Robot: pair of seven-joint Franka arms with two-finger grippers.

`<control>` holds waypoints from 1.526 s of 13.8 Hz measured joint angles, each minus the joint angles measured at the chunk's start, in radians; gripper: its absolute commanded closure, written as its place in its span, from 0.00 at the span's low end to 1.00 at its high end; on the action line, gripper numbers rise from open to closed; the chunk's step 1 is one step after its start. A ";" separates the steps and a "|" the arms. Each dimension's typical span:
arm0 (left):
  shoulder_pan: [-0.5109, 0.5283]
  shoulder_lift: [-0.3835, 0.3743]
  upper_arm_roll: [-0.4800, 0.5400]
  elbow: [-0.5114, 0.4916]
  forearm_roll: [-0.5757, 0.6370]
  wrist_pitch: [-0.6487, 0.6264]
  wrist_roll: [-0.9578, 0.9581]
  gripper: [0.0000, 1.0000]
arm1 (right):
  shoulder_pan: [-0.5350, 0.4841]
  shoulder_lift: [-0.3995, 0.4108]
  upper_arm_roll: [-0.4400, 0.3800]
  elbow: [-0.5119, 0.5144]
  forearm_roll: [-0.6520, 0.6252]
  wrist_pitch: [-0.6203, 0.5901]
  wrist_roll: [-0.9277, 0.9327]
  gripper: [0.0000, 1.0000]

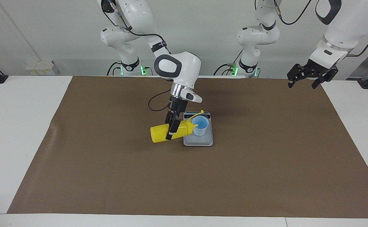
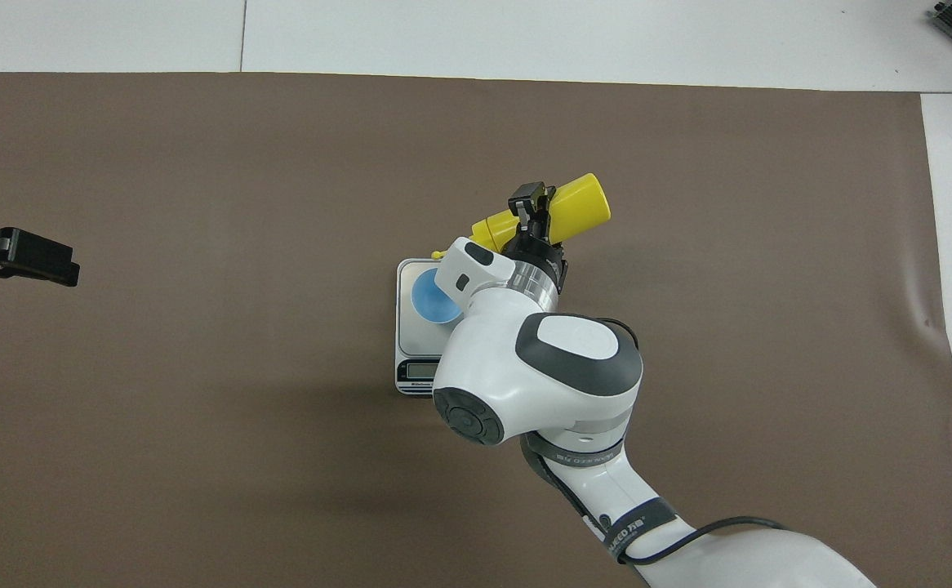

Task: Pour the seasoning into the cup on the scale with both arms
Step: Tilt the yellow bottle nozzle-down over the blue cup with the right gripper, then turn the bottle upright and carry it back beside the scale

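Note:
The yellow seasoning bottle [image 1: 159, 133] is held almost level well above the mat, nozzle end toward the pale blue cup [image 1: 200, 126]. Its nozzle tip is at the cup's rim, and its cap strap sticks up over the scale. My right gripper [image 1: 171, 128] is shut on the bottle's middle from above; it also shows in the overhead view [image 2: 535, 214], with the bottle [image 2: 580, 209]. The cup [image 2: 427, 299] stands upright on the silver-grey scale [image 1: 203, 141], whose display strip [image 2: 415, 370] lies nearest the robots. My left gripper [image 1: 304, 82] waits open, raised over the mat's edge at the left arm's end.
A brown mat [image 1: 266, 164] covers most of the white table [image 1: 20, 126]. A black cable loops from the right wrist above the mat near the scale. The left gripper shows in the overhead view [image 2: 35, 257], well away from the scale.

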 measured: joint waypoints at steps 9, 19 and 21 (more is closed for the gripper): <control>0.000 0.000 0.000 0.000 0.000 0.000 0.000 0.00 | -0.113 -0.069 -0.001 -0.001 0.403 0.032 -0.095 1.00; 0.000 0.000 0.000 0.000 0.000 0.000 0.000 0.00 | -0.310 -0.071 -0.003 -0.039 1.069 0.147 -0.538 1.00; 0.000 0.000 0.000 0.000 0.000 0.000 0.000 0.00 | -0.336 -0.071 -0.004 -0.063 1.236 0.169 -0.665 1.00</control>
